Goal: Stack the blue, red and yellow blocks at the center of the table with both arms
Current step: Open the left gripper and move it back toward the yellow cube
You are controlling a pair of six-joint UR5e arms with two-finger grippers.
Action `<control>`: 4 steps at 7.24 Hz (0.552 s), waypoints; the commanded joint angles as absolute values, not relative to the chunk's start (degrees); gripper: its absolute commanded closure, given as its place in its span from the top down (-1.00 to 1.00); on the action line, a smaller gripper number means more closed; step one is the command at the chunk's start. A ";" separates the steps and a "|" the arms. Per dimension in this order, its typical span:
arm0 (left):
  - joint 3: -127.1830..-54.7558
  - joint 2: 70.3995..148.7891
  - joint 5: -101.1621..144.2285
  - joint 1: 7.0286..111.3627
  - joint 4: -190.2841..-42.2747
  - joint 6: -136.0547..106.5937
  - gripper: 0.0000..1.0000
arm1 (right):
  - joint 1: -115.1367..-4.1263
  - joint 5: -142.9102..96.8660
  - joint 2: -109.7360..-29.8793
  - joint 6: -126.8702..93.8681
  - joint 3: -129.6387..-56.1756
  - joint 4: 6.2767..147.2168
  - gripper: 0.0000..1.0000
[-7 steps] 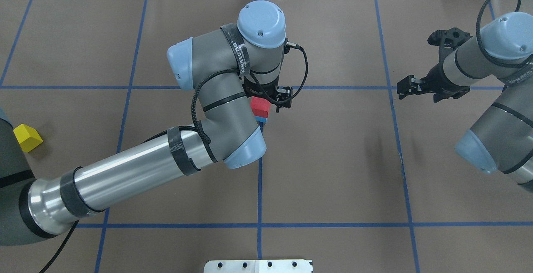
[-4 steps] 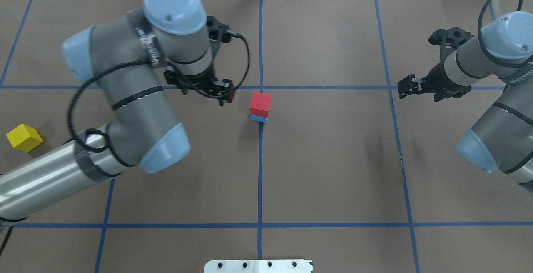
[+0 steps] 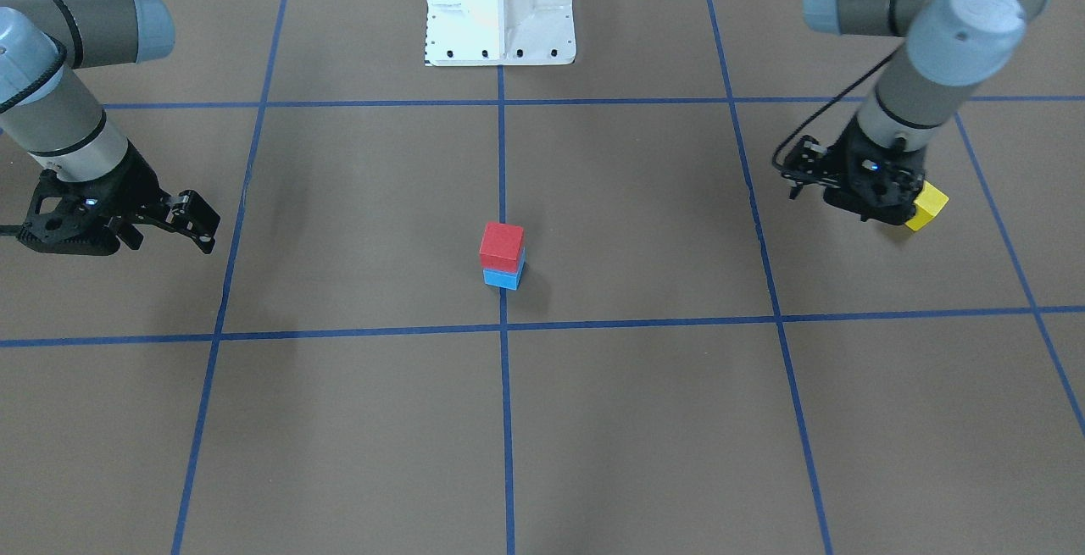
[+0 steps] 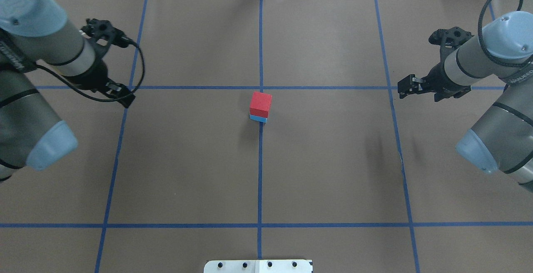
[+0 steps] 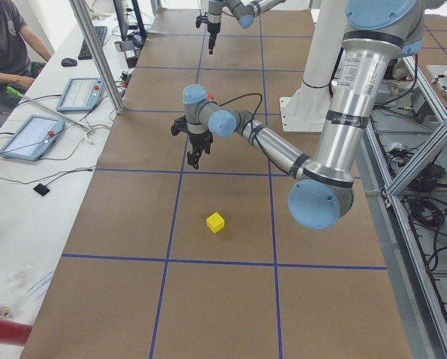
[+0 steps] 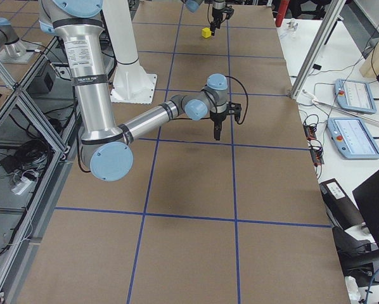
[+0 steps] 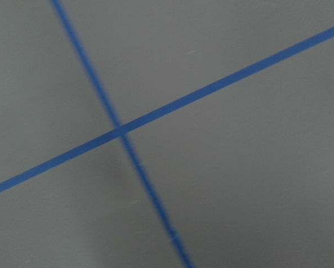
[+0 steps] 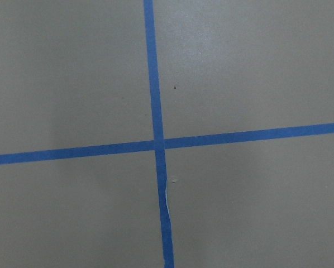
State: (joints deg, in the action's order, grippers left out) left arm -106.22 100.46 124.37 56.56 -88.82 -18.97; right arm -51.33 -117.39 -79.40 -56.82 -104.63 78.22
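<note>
2 blocks stand stacked at counter [image 4: 333, 160] center, red block [image 4: 260, 104] on blue block [image 4: 258, 118]. Yellow block [image 5: 215, 222] lies at left, near left hand [image 4: 121, 94]. Left hand & right hand [image 4: 406, 87]: fingers apart, both empty.

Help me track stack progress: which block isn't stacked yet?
The yellow block: it sits alone on the table, while the red block rests on the blue block.

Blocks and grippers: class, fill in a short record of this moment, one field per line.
Red block: on top of the blue block, at the table's centre
Yellow block: alone on the table, robot's left side, not stacked
Left gripper: open, empty, above the table near the yellow block, not touching it
Right gripper: open, empty, far from the stack
Stack: two of three blocks
</note>
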 commanded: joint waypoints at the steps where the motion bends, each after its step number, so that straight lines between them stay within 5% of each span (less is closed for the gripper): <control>1: -103.55 95.10 127.00 59.68 -91.05 -37.03 0.99 | -51.24 -116.90 -79.37 -56.87 -104.76 78.22 0.99; 4: -96.71 85.83 126.83 59.59 -115.61 -63.43 0.99 | -51.24 -116.37 -79.10 -56.87 -104.76 78.22 0.99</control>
